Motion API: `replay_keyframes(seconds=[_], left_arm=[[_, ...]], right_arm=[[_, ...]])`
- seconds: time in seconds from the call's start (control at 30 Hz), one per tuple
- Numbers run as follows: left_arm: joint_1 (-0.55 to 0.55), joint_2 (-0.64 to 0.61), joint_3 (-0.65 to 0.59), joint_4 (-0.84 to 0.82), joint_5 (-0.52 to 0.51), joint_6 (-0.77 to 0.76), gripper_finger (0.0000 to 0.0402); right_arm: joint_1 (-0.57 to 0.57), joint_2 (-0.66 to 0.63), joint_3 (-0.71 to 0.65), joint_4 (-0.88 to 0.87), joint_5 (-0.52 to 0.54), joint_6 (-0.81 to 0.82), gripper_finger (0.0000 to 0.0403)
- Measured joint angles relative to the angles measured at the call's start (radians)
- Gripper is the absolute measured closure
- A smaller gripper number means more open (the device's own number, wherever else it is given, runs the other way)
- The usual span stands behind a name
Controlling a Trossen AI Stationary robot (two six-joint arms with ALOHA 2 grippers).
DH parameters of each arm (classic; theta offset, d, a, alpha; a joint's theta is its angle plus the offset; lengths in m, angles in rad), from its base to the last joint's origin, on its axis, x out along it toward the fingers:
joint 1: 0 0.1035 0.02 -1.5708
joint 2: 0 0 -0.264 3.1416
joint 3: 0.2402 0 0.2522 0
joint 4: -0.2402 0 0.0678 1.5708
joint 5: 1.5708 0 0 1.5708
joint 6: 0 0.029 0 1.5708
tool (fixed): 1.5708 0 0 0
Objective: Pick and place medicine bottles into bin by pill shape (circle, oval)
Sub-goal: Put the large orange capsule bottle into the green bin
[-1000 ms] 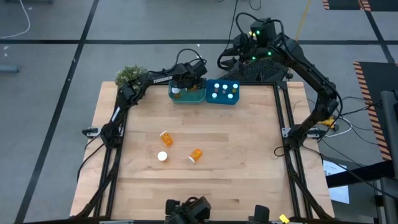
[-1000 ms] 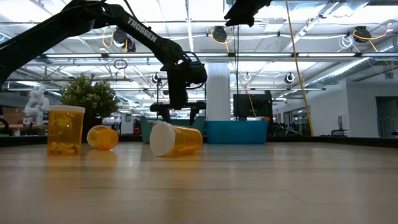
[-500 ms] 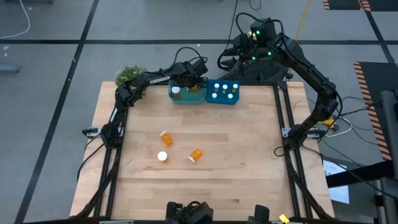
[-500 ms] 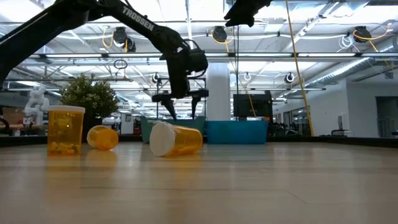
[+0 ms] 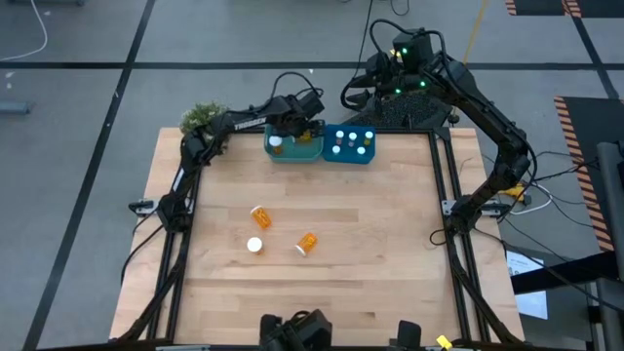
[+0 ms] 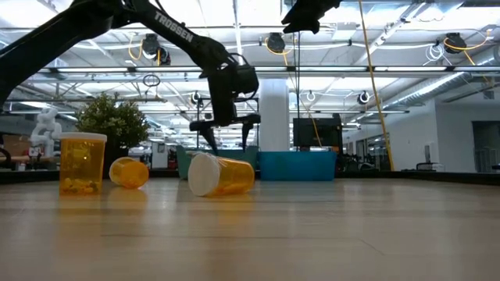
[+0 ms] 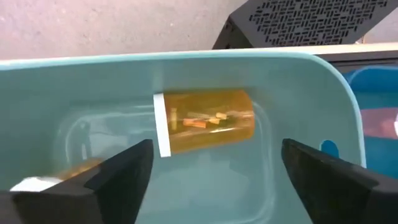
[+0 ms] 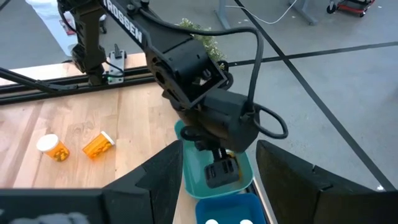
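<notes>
Over the teal tub (image 5: 293,148), the left gripper (image 7: 211,171) hangs wide open and empty above a lying medicine bottle (image 7: 205,121)

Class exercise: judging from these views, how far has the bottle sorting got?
Done: white-capped bottles sit in the blue bin; an orange bottle lies in the teal bin. In hand: nothing; the open left gripper hovers there. Left: three orange bottles on the wooden table.

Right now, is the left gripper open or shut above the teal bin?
Open. The left gripper hangs over the teal bin, jaws spread wide and empty, with a medicine bottle lying inside below.
</notes>
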Motion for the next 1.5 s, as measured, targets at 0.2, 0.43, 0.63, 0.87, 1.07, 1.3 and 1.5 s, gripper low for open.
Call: replay_keyframes(seconds=[0.2, 0.43, 0.63, 0.87, 1.07, 1.3, 1.5], left_arm=[[0.019, 0.011, 0.000, -0.039, 0.058, 0.002, 0.0010], [0.021, 0.031, 0.001, -0.007, 0.094, 0.021, 0.0007], [0.006, 0.053, 0.000, -0.048, 0.067, 0.011, 0.0007], [0.000, 0.061, 0.000, -0.030, 0.025, 0.015, 0.0007], [-0.001, 0.061, 0.000, -0.001, 0.006, 0.023, 0.0007], [0.001, 0.081, 0.000, 0.014, 0.011, 0.013, 0.0007], [0.000, 0.080, 0.000, 0.014, 0.001, 0.003, 0.0007]], right_arm=[[0.000, 0.000, 0.000, 0.000, 0.000, -0.009, 0.0207], [0.000, 0.000, 0.000, 0.019, 0.000, -0.011, 0.0207], [-0.003, 0.000, 0.000, 0.022, 0.000, -0.010, 0.0207], [-0.005, 0.000, 0.000, 0.023, 0.000, -0.010, 0.0207], [-0.005, 0.000, 0.000, 0.023, 0.000, -0.010, 0.0207], [-0.014, 0.000, 0.000, 0.023, 0.000, -0.009, 0.0207], [-0.029, 0.000, 0.000, 0.024, 0.000, -0.009, 0.0207]])
